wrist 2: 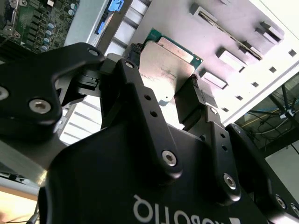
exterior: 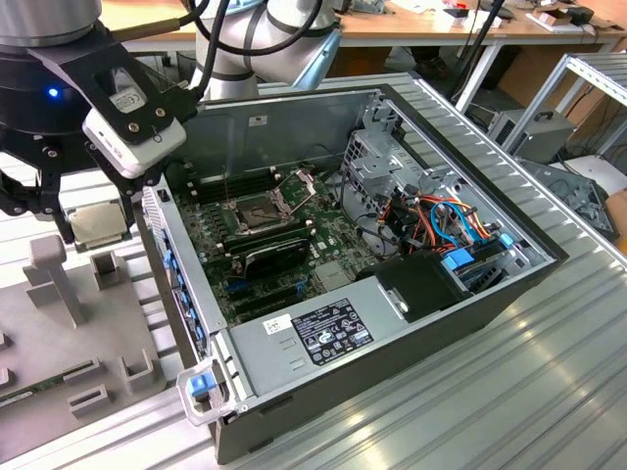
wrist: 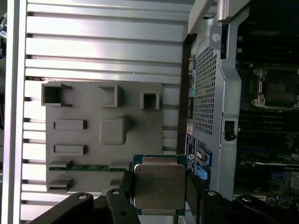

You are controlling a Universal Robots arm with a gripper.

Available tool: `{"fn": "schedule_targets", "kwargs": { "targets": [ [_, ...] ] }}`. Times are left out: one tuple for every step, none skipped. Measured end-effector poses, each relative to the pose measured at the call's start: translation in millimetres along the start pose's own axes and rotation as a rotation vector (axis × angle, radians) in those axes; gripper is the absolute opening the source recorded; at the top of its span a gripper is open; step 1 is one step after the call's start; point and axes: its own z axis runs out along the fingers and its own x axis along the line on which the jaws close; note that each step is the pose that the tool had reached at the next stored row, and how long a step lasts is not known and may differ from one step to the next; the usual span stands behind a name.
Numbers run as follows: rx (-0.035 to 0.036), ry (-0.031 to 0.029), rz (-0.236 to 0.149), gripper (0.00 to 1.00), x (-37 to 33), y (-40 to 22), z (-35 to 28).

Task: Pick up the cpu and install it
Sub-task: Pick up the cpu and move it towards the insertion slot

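Note:
The cpu point(exterior: 98, 223) point(wrist 2: 166, 63) point(wrist: 159, 186) is a flat grey-tan square chip on a green backing. My gripper point(exterior: 98, 229) point(wrist 2: 163, 66) point(wrist: 159, 182) is shut on it, one black finger point(wrist: 127, 183) against each opposite edge. It hangs level above the grey holder tray point(exterior: 59, 323) point(wrist: 93, 107), just outside the open computer case point(exterior: 392, 245), at the exterior view's left. Inside the case, the silver-framed socket point(exterior: 257, 211) point(wrist: 279, 88) on the motherboard stands open with its frame lifted.
The case's perforated side wall point(wrist: 208, 93) stands between the tray and the motherboard. A memory stick point(wrist: 88, 166) lies in a slot of the tray. Drive cage, cables point(exterior: 446, 220) and a power supply point(exterior: 318, 333) fill the case's other parts. Ribbed aluminium table point(exterior: 470, 392) lies all around.

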Motion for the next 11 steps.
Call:
{"fn": "schedule_targets", "kwargs": {
  "targets": [
    [0.0, 0.0, 0.0, 0.55, -1.4, -0.1, 0.0],
    [0.0, -0.0001, 0.0, 0.55, -2.5, -0.1, 0.0],
    [0.0, -0.0001, 0.0, 0.55, -3.6, -0.2, 0.0],
    [-0.0001, -0.0001, 0.0, 0.55, -4.0, -0.2, 0.1],
    [0.0, 0.0, 0.0, 0.55, -4.1, -0.2, 0.0],
    [0.0001, 0.0001, 0.0, 0.55, -4.3, -0.2, 0.0],
    [0.0, 0.0001, 0.0, 0.55, -4.4, -0.2, 0.0],
    [0.0, 0.0, 0.0, 0.55, -4.5, -0.2, 0.0],
    [0.0, 0.0, 0.0, 0.55, -4.5, -0.2, 0.0],
    [0.0, 0.0, 0.0, 0.55, -4.5, -0.2, 0.0],
    [-0.0001, 0.0, 0.0, 0.55, -4.5, -0.2, 0.0]
  ]
}}
